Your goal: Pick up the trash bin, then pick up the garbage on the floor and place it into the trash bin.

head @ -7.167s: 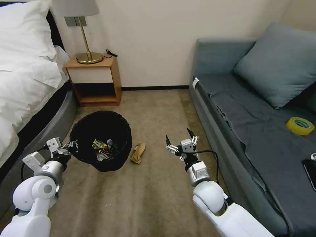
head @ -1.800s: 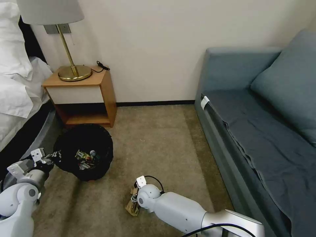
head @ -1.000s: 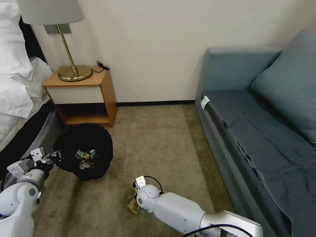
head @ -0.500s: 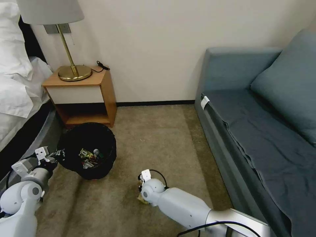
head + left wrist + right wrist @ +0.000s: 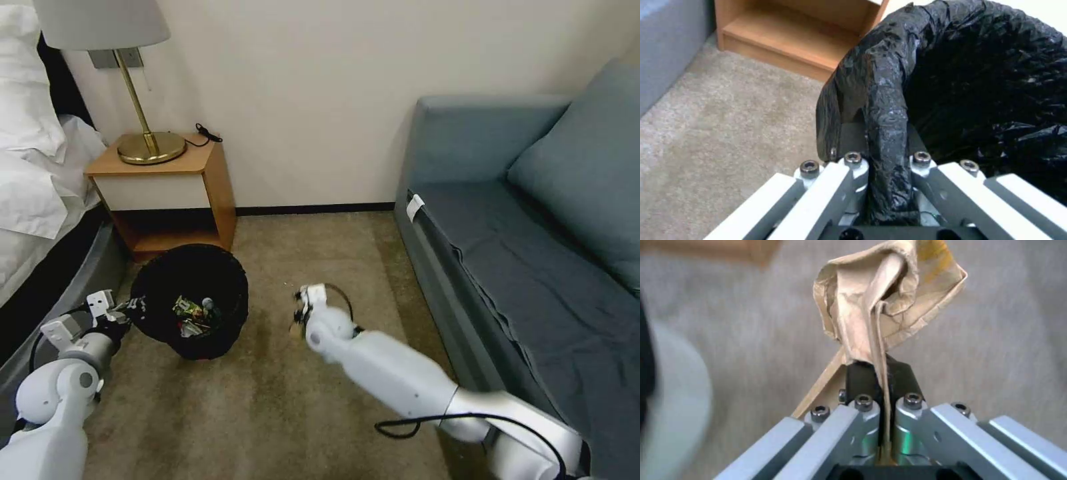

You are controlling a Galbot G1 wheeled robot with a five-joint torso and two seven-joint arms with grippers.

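Observation:
The trash bin (image 5: 225,285), lined with a crinkly black bag, hangs low over the carpet at the left. My left gripper (image 5: 132,308) is shut on its left rim; the left wrist view shows the black bag's rim (image 5: 884,100) pinched between the fingers of that gripper (image 5: 884,136). Several pieces of garbage (image 5: 193,313) lie inside the bin. My right gripper (image 5: 298,319) is shut on the crumpled tan paper (image 5: 295,327), lifted off the floor just right of the bin. In the right wrist view the paper (image 5: 880,303) sticks out beyond the shut right gripper (image 5: 880,373).
A wooden nightstand (image 5: 170,193) with a brass lamp (image 5: 143,147) stands against the wall behind the bin. The bed (image 5: 33,200) borders the left side, and a grey-blue sofa (image 5: 533,233) the right. Open carpet (image 5: 313,260) lies between them.
My right arm has risen from the floor and swung forward toward the bin, carrying the tan paper. The bin in my left gripper has shifted slightly right.

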